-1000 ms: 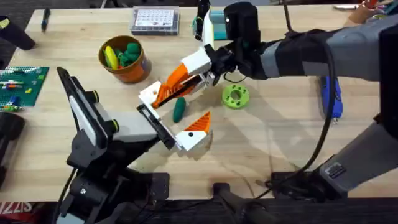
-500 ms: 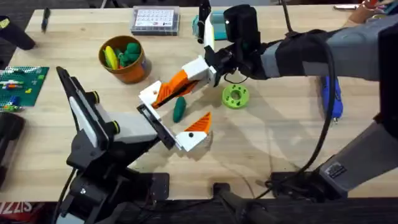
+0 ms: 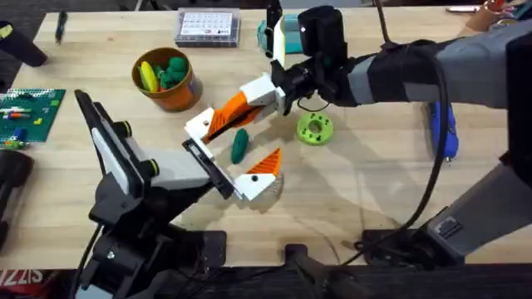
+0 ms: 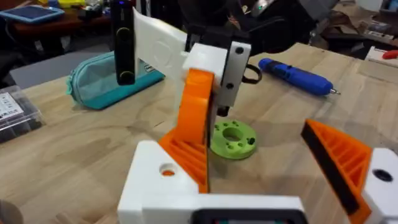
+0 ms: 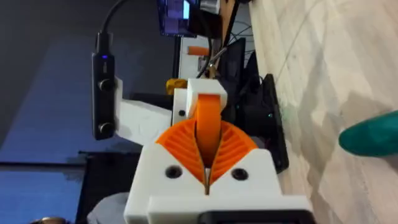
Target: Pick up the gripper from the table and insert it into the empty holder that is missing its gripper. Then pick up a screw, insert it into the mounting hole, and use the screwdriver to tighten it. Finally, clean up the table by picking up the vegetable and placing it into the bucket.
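My right gripper point(image 3: 268, 91) is shut on the gripper point(image 3: 223, 116), a loose orange wedge with a white block point(image 4: 163, 177). That block already stands on the far end of the holder point(image 3: 206, 164), the black bar at my left arm's tip. Whether the block is seated I cannot tell. In the right wrist view the wedge point(image 5: 208, 127) sits pinched between my pads. My left gripper point(image 3: 237, 170) is open, with one fixed orange finger point(image 4: 339, 158). The vegetable point(image 3: 239, 146) lies beside the bar. At the right lies the screwdriver point(image 3: 443, 133), and the bucket point(image 3: 179, 95) stands far left. The screw is out of view.
A light green ring point(image 3: 315, 128) lies right of the vegetable. A teal pouch point(image 3: 287, 33) and a clear parts box point(image 3: 208, 26) sit at the back. A green brick plate point(image 3: 25, 112) is at the left edge. The bucket holds yellow and green toys.
My right gripper has closed on the loose gripper, whose white block has stayed in place at the bar's end. The left arm has not moved.
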Controlling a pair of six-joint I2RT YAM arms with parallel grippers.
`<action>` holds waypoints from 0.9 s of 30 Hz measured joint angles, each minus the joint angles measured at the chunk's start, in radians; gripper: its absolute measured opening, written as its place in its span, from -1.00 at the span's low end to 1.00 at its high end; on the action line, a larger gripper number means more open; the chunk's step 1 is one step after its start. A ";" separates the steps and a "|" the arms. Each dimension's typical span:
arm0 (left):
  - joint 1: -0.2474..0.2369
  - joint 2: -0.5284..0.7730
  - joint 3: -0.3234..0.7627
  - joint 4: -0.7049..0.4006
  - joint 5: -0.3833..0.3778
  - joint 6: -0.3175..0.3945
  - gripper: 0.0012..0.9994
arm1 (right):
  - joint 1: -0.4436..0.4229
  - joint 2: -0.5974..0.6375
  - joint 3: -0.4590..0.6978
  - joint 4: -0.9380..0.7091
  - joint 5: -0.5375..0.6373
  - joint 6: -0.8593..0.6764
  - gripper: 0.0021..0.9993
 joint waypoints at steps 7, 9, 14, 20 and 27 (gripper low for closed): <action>0.001 0.000 0.000 -0.001 0.005 -0.013 0.98 | 0.002 0.000 0.000 0.002 0.014 0.006 -0.97; 0.002 0.000 0.000 -0.001 0.008 -0.015 0.98 | 0.002 0.000 0.000 0.002 0.016 0.006 -0.97; 0.002 0.000 0.000 0.000 0.008 -0.016 0.98 | 0.008 0.000 0.000 0.016 0.016 0.006 -0.97; 0.008 0.000 0.000 0.000 0.010 -0.016 0.98 | 0.012 0.000 0.000 0.018 0.021 0.006 -0.97; 0.008 0.000 0.000 0.000 0.008 -0.016 0.98 | 0.017 0.000 0.000 0.021 0.024 0.005 -0.97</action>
